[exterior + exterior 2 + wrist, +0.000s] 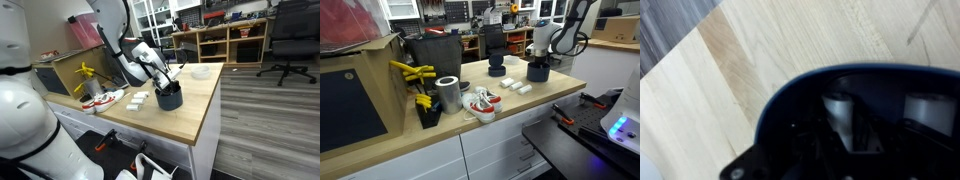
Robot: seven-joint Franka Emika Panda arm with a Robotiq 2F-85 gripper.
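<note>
Wood bench [195,108]: tool [167,83] at dark cup [169,98], can't tell if apart/together.

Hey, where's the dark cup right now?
In an exterior view the dark cup stands on the wooden table, directly under the gripper, with small white blocks lying on the tabletop close beside it.

Dark blue cup [169,97], pale wood-grained countertop [197,108].

Robotics lab or workshop: wooden workbench [195,105], cluttered storage shelves [232,40], rolling office chair [290,40].
</note>
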